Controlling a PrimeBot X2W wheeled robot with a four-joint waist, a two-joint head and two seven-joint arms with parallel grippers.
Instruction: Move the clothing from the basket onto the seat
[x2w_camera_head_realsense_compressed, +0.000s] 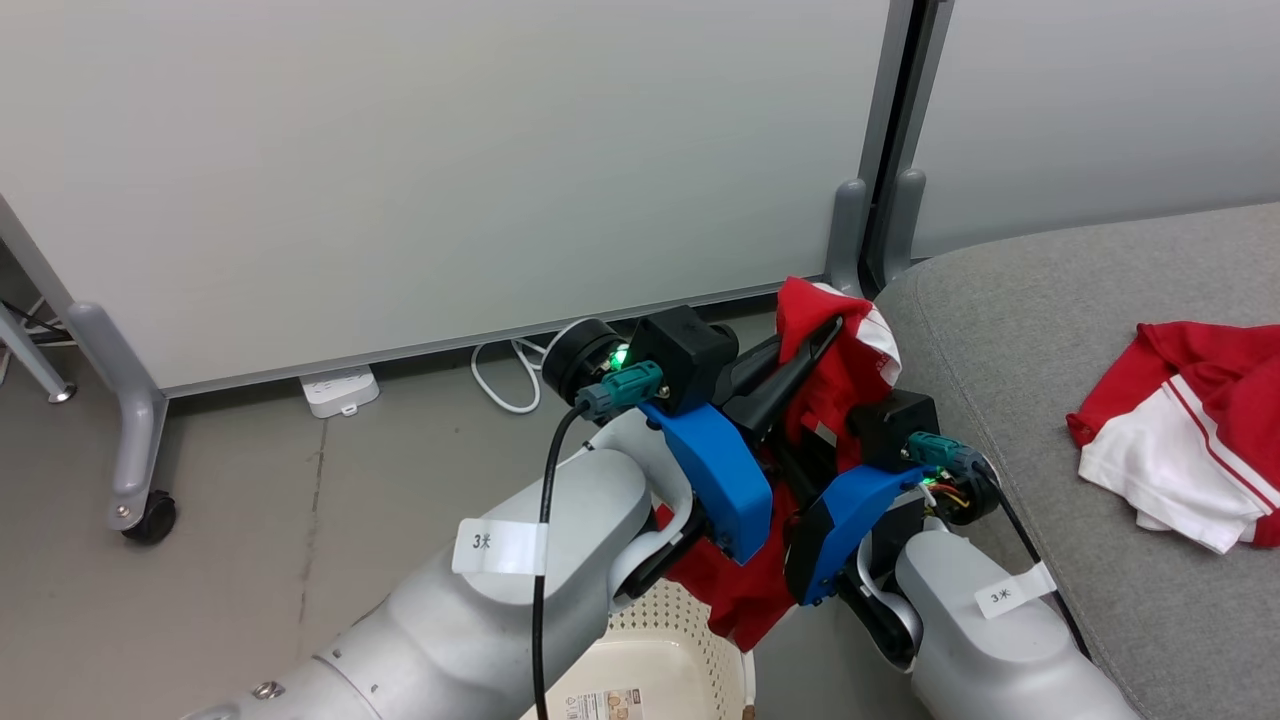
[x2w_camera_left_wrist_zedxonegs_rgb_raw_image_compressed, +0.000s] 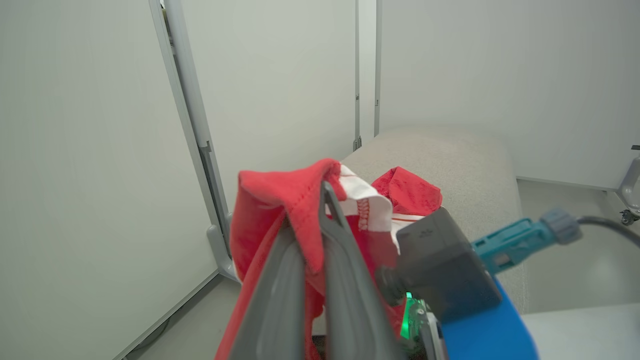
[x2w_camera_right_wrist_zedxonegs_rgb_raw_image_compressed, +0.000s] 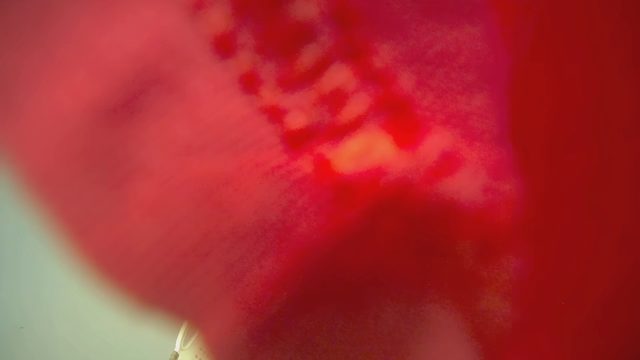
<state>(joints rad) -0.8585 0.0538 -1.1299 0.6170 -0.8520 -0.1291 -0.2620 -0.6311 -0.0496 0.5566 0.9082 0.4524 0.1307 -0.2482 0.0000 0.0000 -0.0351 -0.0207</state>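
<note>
Head view: striped garment (x2w_camera_head_realsense_compressed: 1180, 430) already on seat (x2w_camera_head_realsense_compressed: 1040, 300). Red garment (x2w_camera_head_realsense_compressed: 835, 385) hangs above basket (x2w_camera_head_realsense_compressed: 670, 650), just beside seat edge, between both arms. Left gripper (x2w_camera_head_realsense_compressed: 825, 335) closed on its top fold. Right gripper (x2w_camera_head_realsense_compressed: 885, 425) buried in cloth, fingers hidden.

Left wrist view: pinch plainer here, fingers (x2w_camera_left_wrist_zedxonegs_rgb_raw_image_compressed: 345, 260) shut with cloth draped over tips and white collar lining showing.

Right wrist view: blurred red cloth close against lens. Jaws closed, judged gripping garment.

Remaining: carry red garment over seat, release.

partition panel (x2w_camera_head_realsense_compressed: 400, 150): upright | power strip (x2w_camera_head_realsense_compressed: 340, 390): floor, under panel | white cable (x2w_camera_head_realsense_compressed: 478, 375): beside strip
</note>
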